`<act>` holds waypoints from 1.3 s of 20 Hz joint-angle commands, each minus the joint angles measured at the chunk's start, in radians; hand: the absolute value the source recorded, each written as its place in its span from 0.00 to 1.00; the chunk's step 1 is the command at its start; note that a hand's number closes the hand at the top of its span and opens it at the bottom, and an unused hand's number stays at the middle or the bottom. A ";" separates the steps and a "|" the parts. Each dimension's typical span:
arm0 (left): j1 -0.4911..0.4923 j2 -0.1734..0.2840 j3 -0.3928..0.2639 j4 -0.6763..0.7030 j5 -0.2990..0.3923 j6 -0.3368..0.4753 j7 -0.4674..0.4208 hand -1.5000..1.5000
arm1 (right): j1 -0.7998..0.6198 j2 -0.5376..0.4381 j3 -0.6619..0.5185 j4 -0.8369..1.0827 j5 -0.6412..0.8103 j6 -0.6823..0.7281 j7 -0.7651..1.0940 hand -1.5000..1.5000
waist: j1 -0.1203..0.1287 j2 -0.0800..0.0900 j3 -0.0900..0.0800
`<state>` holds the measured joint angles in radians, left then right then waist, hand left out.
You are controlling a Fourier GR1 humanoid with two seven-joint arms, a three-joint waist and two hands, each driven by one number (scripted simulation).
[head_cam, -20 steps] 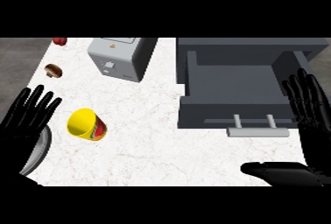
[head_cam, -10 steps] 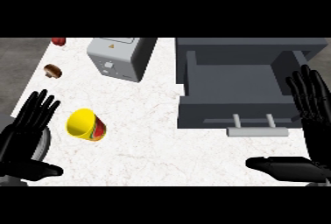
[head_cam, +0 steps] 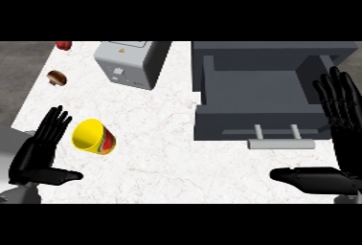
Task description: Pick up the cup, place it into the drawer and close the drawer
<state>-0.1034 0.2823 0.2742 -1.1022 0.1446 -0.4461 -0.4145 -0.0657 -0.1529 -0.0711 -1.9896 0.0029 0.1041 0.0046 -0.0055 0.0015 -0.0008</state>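
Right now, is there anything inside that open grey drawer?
The drawer stands pulled open and its floor shows bare grey, with nothing lying in it. The right hand covers a strip along its right side, so that part cannot be checked.

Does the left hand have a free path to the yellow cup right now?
Probably yes. The left hand is open just left of the cup, which stands upright on the counter; nothing sits between them.

Legible text: none. One sign only: a small orange-yellow triangular mark on top of the grey appliance (head_cam: pixel 129 62) at the counter's far side, its content too small to make out. Red band on the yellow cup (head_cam: pixel 94 137): no readable lettering.
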 commanded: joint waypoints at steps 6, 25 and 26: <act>-0.137 0.051 0.026 0.472 -0.111 -0.014 -0.324 0.00 | 0.053 -0.016 -0.027 -0.082 -0.028 0.040 0.031 0.00 | -0.005 0.000 0.000; -0.364 0.057 0.023 0.880 -0.190 0.044 -0.596 0.00 | -0.017 0.018 0.015 0.008 0.006 0.037 0.008 0.00 | -0.028 0.010 -0.004; -0.343 0.051 0.016 0.892 -0.200 0.049 -0.625 0.00 | 0.000 0.025 0.002 0.049 -0.012 0.051 -0.068 0.00 | -0.029 0.013 -0.004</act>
<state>-0.4372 0.3510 0.2935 -0.2513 -0.0448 -0.3439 -0.9220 -0.0690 -0.1328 -0.0644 -1.9598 0.0069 0.1419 -0.0238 -0.0279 0.0107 -0.0043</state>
